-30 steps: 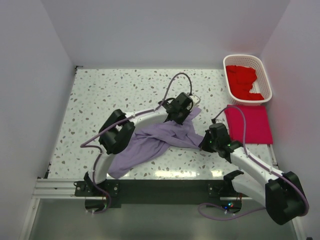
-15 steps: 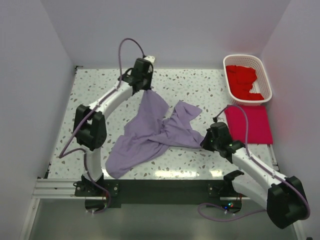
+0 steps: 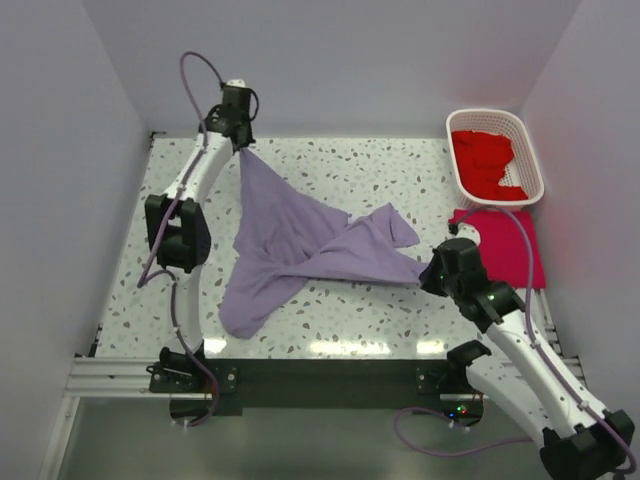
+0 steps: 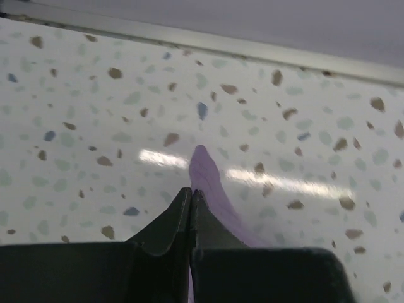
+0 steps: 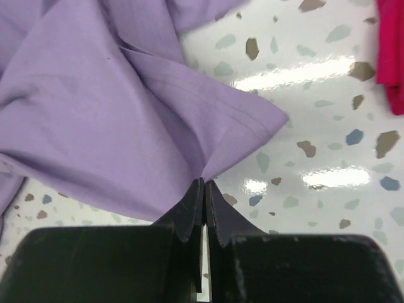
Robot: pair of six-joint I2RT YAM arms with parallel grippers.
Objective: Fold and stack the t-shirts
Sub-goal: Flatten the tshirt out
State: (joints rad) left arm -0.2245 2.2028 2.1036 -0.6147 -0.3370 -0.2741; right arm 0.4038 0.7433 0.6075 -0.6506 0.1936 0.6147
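1. The left jaws are pressing together on a corner of the lavender t-shirt [image 3: 300,245], holding it up at the desk's [image 3: 400,170] far left corner.
2. The right jaws are pinching another edge of it, near the crimson-pink t-shirt [image 3: 520,255].
3. Red t-shirts [image 3: 485,160] are sitting in the basket [image 3: 484,112].

A pale lavender t-shirt [image 3: 300,240] lies on the white worktop [image 3: 420,170], which is speckled with brown, grey and blue chips. At the right edge is a crimson-pink shirt [image 3: 500,240]. In the far right corner, bright red shirts [image 3: 485,160] fill a white lattice basket [image 3: 487,113].
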